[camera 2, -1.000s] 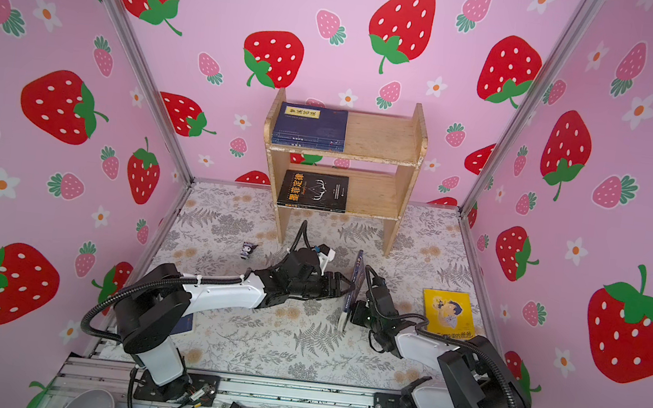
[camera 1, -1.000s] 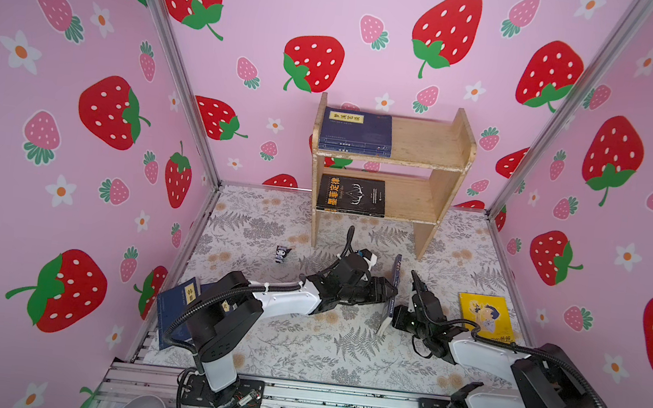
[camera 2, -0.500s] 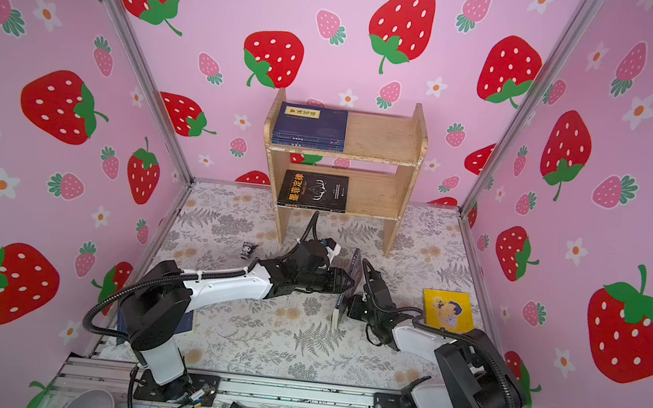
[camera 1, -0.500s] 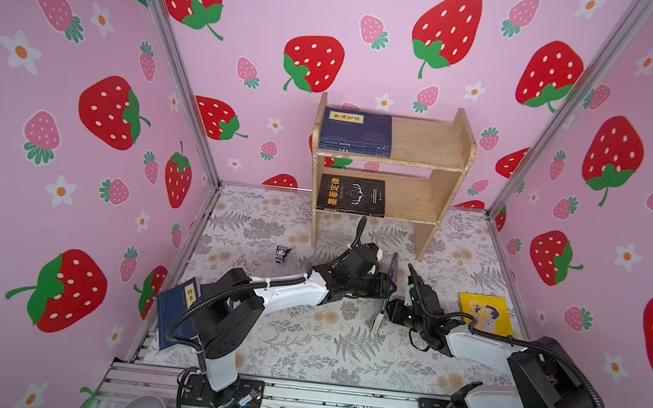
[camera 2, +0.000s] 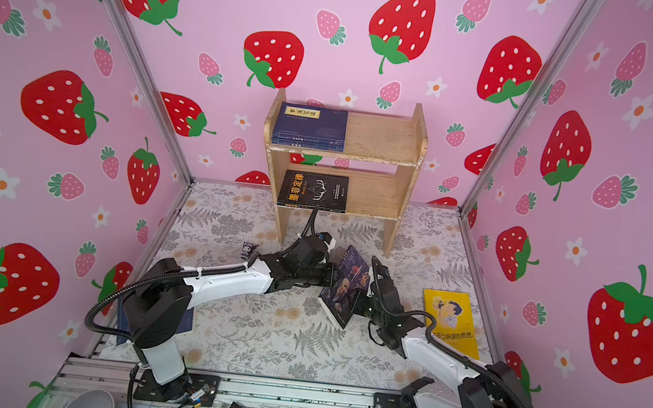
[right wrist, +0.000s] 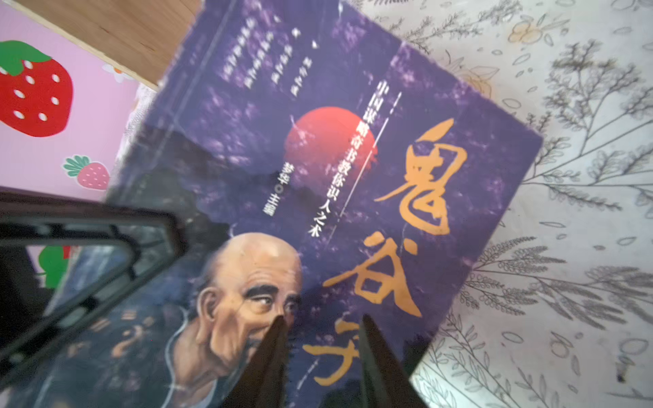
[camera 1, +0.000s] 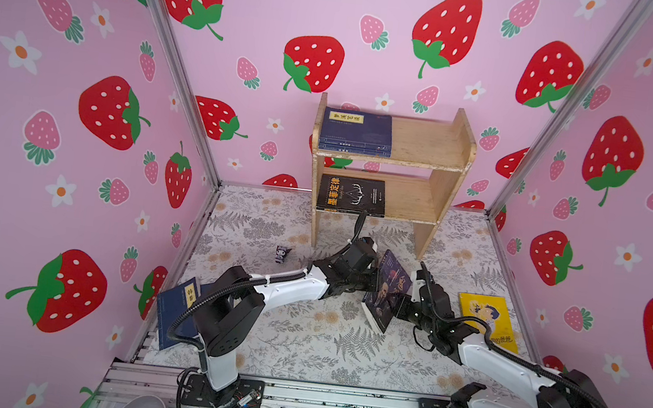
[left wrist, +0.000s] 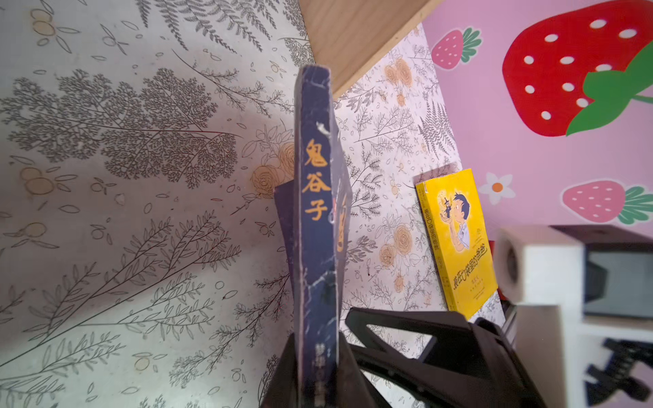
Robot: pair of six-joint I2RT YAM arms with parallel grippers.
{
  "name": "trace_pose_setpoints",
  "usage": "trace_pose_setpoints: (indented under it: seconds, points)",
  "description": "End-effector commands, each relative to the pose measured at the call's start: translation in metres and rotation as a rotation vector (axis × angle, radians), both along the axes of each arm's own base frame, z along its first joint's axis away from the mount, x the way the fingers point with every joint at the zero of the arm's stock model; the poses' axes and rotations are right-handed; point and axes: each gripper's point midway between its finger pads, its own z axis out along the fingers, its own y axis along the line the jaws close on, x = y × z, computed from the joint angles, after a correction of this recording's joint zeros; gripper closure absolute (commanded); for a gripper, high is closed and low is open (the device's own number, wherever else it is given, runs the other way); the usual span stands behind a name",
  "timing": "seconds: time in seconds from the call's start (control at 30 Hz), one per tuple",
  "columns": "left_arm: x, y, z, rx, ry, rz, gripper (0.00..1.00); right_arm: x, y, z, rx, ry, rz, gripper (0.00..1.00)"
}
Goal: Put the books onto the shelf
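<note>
A dark book [camera 1: 387, 291] [camera 2: 346, 287] with an old man's face leans tilted on the floor mat in front of the shelf [camera 1: 427, 145] [camera 2: 382, 138]. My left gripper [left wrist: 318, 371] [camera 1: 371, 280] is shut on its spine [left wrist: 315, 212]. My right gripper [right wrist: 323, 328] [camera 1: 403, 306] is open, its jaws apart just over the cover [right wrist: 318, 169]. Navy books [camera 1: 356, 131] lie on the shelf's upper tier, and a black book [camera 1: 353, 195] lies on the lower one. A yellow cartoon book [camera 1: 487, 319] [left wrist: 456, 240] lies flat at the right. Another navy book [camera 1: 179, 309] lies at the left edge.
A tiny dark figurine [camera 1: 282, 253] stands on the mat left of the shelf. The shelf's right halves are bare wood on both tiers. Pink strawberry walls [camera 1: 249, 58] close in three sides. Its wooden leg [left wrist: 357, 39] is close behind the held book.
My left gripper has reached in and closed on the book's spine. The right gripper has opened off the book. The book, earlier on edge, now leans with its cover showing.
</note>
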Motion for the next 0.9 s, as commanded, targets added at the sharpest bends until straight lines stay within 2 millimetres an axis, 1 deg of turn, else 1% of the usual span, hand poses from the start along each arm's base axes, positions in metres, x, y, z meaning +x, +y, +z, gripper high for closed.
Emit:
trace_pose_setpoints:
  seconds: [0.0, 0.07, 0.1, 0.13, 0.17, 0.23, 0.27, 0.37, 0.47, 0.53, 0.63, 0.73, 0.8, 0.87]
  points:
    - [-0.014, 0.019, 0.017, -0.027, 0.028, 0.036, 1.0, 0.001, -0.006, 0.025, 0.078, -0.034, -0.05, 0.47]
    - [-0.024, 0.025, 0.042, -0.121, 0.031, 0.038, 1.0, -0.001, -0.011, 0.044, 0.142, -0.065, -0.079, 0.28]
    - [-0.027, 0.029, 0.054, -0.165, 0.021, 0.045, 1.0, -0.003, -0.013, 0.052, 0.177, -0.078, -0.091, 0.21]
    - [-0.031, 0.035, 0.069, -0.213, 0.004, 0.057, 1.0, -0.006, -0.015, 0.065, 0.224, -0.102, -0.099, 0.14]
    - [-0.035, 0.041, 0.083, -0.252, -0.016, 0.07, 1.0, -0.009, -0.017, 0.076, 0.268, -0.127, -0.101, 0.08]
    - [-0.04, 0.053, 0.107, -0.304, -0.053, 0.101, 1.0, -0.015, -0.02, 0.095, 0.351, -0.166, -0.106, 0.0]
    - [-0.044, 0.06, 0.12, -0.334, -0.07, 0.11, 1.0, -0.018, -0.021, 0.108, 0.399, -0.192, -0.103, 0.0]
    - [-0.042, 0.088, 0.157, -0.393, -0.168, 0.213, 1.0, -0.028, -0.02, 0.138, 0.52, -0.241, -0.072, 0.0]
    - [-0.035, 0.12, 0.189, -0.461, -0.254, 0.373, 1.0, -0.036, -0.011, 0.161, 0.633, -0.253, -0.006, 0.0]
    - [-0.027, 0.133, 0.207, -0.531, -0.321, 0.458, 1.0, -0.04, -0.003, 0.172, 0.708, -0.247, 0.043, 0.0]
    - [-0.016, 0.144, 0.231, -0.624, -0.388, 0.551, 1.0, -0.044, 0.013, 0.182, 0.786, -0.223, 0.116, 0.0]
    - [-0.006, 0.144, 0.247, -0.691, -0.426, 0.597, 1.0, -0.048, 0.029, 0.192, 0.829, -0.21, 0.179, 0.0]
    - [0.001, 0.142, 0.254, -0.726, -0.446, 0.616, 1.0, -0.051, 0.039, 0.198, 0.853, -0.205, 0.21, 0.0]
    - [0.008, 0.141, 0.256, -0.738, -0.449, 0.644, 1.0, -0.053, 0.047, 0.204, 0.888, -0.2, 0.236, 0.0]
